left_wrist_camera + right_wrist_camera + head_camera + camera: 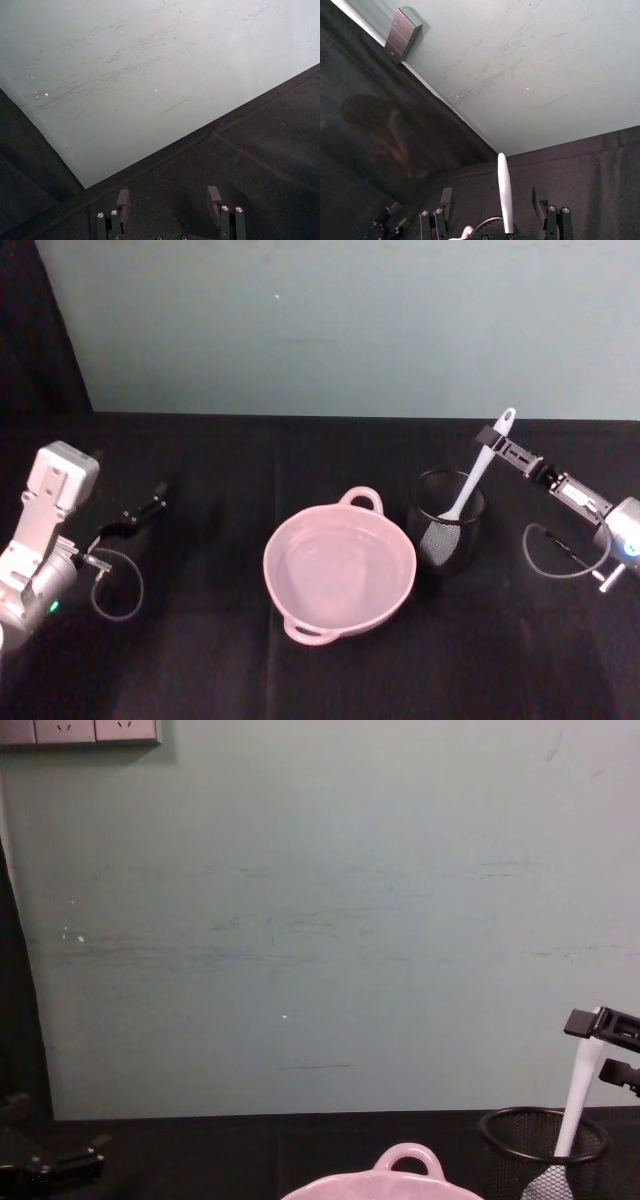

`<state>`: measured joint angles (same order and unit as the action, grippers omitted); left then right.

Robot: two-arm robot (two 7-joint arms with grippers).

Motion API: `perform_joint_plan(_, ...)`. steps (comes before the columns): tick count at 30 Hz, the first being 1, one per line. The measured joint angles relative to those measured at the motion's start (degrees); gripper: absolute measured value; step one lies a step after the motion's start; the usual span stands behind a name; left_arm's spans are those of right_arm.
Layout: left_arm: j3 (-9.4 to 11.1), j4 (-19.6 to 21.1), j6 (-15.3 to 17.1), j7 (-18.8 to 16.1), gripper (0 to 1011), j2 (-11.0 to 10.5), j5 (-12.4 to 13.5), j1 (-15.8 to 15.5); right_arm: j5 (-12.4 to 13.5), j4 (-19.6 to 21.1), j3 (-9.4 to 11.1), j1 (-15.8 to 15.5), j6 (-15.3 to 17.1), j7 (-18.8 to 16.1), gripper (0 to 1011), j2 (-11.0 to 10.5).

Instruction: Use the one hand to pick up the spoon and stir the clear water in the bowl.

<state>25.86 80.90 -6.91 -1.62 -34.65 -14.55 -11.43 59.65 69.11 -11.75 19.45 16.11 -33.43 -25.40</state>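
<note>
The right pincer (500,443) is spread wide around the upper handle of the spoon (470,485). In the right wrist view the white handle rises between the two fingers (445,196) with a gap on each side, so nothing is clamped; whether either finger brushes it I cannot tell. The spoon stands tilted in a black wire-mesh cup (472,540) toward the right side of the tabletop (200,660), with its flat blade down inside the mesh and its holed tip poking up just past the pincer. The pink bowl (270,570) sits at the middle of the tabletop, just beside the cup on its left and slightly nearer the front edge, with one loop handle facing the far edge and one the near edge. It holds clear water (335,570), seen as a faint ring inside the wall. The bowl lies well apart from the right pincer, lower and to its left. The left pincer (168,192) is near the tabletop's left edge, fingers spread and holding nothing.
</note>
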Motion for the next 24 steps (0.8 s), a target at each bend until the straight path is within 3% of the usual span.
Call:
perform_joint_plan(10,0.0,0.0,0.0,0.0,1005,0.0,0.0,0.0,0.45,-0.5,-2.16,0.87,-0.13,-1.24,990,-1.06)
perform_joint_plan(24,0.01,0.0,0.0,0.0,1005,0.0,0.0,0.0,-1.05,-2.65,-5.58,3.85,-2.6,-1.64,609,-1.94)
